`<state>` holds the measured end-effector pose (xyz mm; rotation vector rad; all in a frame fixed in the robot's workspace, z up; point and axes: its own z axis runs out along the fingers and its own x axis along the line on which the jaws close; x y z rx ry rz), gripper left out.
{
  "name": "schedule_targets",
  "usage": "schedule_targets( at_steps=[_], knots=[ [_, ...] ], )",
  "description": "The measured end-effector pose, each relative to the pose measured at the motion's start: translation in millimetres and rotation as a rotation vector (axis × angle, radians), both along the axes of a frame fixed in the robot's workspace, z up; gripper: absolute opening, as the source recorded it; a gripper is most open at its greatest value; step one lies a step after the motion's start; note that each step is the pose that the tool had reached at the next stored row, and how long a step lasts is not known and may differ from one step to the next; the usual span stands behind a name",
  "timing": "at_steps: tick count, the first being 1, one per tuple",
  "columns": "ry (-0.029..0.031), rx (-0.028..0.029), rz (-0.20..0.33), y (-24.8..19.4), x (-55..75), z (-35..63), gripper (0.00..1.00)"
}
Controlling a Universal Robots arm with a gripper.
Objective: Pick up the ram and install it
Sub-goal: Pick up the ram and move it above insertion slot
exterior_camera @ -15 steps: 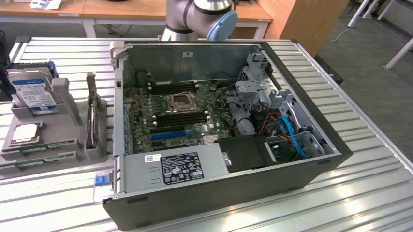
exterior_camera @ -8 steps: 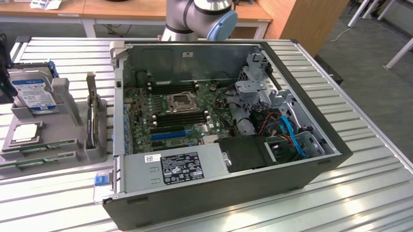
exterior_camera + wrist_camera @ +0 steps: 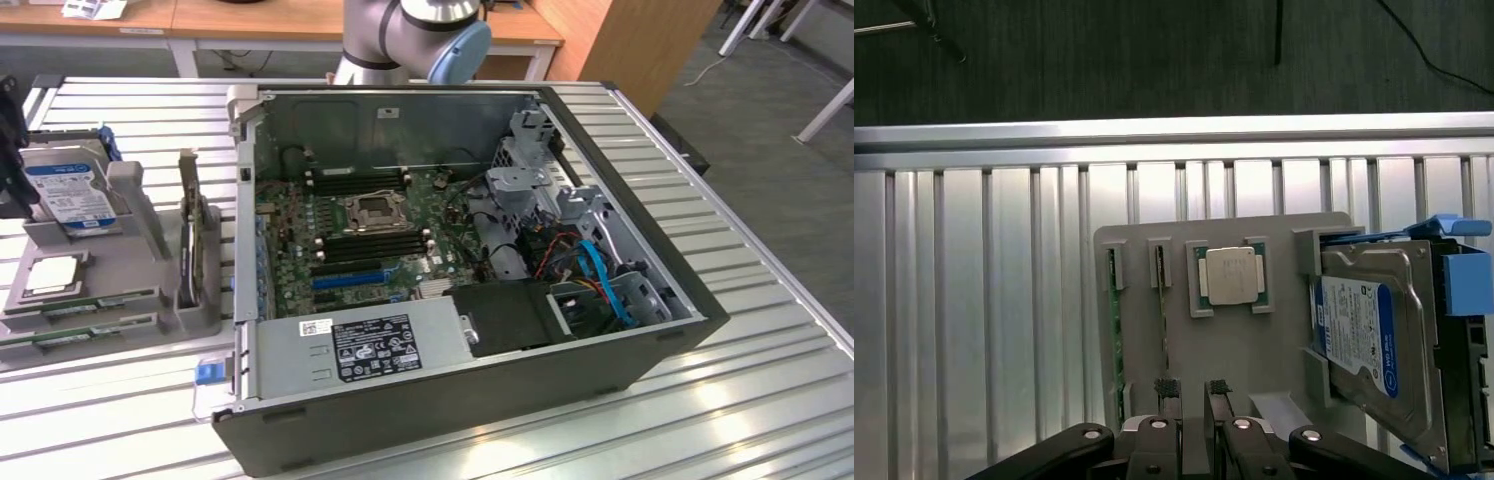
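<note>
Two ram sticks stand edge-up in slots of a grey holder (image 3: 1274, 350): one ram stick (image 3: 1116, 320) near the holder's edge and a second (image 3: 1161, 310) beside it. In the exterior view they show as green strips (image 3: 80, 303) at the front of the holder (image 3: 134, 200), at the exterior view's left. My gripper (image 3: 1192, 392) hovers above the holder, open, with nothing between its fingertips and apart from the sticks. The open computer case (image 3: 641, 340) lies on its side, with black memory slots (image 3: 374, 245) beside the empty processor socket (image 3: 371, 212).
The holder also carries a silver processor chip (image 3: 1230, 275) and a blue-labelled hard drive (image 3: 1364, 335). An upright card (image 3: 194, 250) stands in the holder, at its side nearest the case. The power supply (image 3: 360, 345) and cables (image 3: 601, 280) crowd the case. The slatted metal table (image 3: 747, 400) ends just beyond the holder.
</note>
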<state>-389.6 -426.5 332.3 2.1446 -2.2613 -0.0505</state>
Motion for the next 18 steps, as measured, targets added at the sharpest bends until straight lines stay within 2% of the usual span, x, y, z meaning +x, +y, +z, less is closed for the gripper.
schedule_targets(
  at_steps=[18],
  knots=[
    [0.0002, -0.0002, 0.0, 0.0, 0.0, -12.2, 0.24]
  ],
)
